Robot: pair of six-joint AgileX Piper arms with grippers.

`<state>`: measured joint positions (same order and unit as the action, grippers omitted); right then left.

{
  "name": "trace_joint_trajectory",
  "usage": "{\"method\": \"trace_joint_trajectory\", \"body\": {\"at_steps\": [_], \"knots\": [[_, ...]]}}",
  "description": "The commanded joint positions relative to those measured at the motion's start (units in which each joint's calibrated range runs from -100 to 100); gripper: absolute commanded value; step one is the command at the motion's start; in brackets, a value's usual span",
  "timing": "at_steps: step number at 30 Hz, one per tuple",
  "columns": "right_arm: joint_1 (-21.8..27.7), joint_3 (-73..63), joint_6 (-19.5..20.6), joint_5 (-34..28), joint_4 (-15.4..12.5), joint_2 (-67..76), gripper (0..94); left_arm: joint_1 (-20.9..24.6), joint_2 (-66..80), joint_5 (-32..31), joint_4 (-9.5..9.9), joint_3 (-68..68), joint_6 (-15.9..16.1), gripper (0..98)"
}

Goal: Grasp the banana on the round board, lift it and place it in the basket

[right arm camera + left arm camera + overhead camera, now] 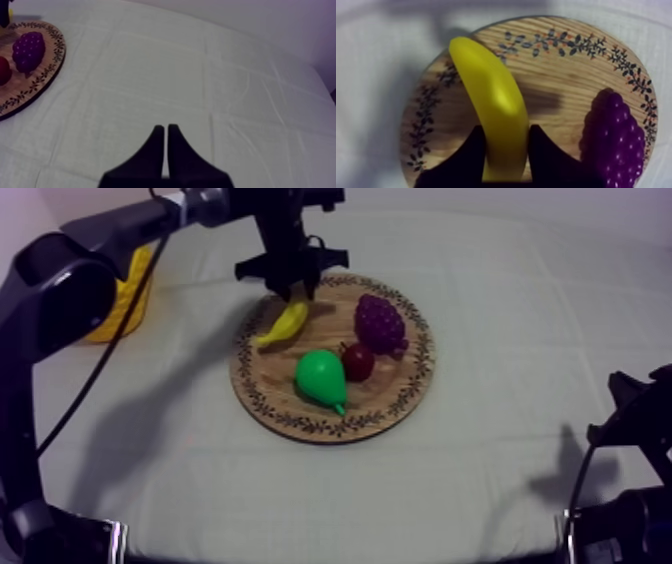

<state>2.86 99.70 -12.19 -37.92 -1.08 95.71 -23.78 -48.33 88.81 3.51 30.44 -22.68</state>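
Four toy fruits lie on the wooden board (330,428) at mid-frame: the banana (283,323), pear (322,378), bunch of grapes (380,323) and small red fruit (358,361). The left gripper (290,286) clasps the banana's upper end, apparently to lift it clear of the others. The yellow basket (130,303) sits at upper left; what it holds cannot be seen. The right gripper (165,150) idles, pinched together over bare cloth (200,75).

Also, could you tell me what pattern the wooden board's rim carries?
The rim carries dark leafy sprigs with small reddish dots, clearest in the left wrist view.
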Motion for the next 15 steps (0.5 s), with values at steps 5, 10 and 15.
{"method": "trace_joint_trajectory", "body": {"at_steps": [5,10,15], "knots": [[0.05,-0.03,0.0,0.01,0.03,-0.04,0.6,0.96,15.57,1.29,2.66,-6.93,-1.26,23.5],[0.05,-0.03,0.0,0.01,0.03,-0.04,0.6,2.61,25.22,2.95,4.72,-11.27,-1.39,25.6],[0.05,-0.03,0.0,0.01,0.03,-0.04,0.6,5.06,33.51,4.94,7.43,-14.12,-1.7,26.7]]}}
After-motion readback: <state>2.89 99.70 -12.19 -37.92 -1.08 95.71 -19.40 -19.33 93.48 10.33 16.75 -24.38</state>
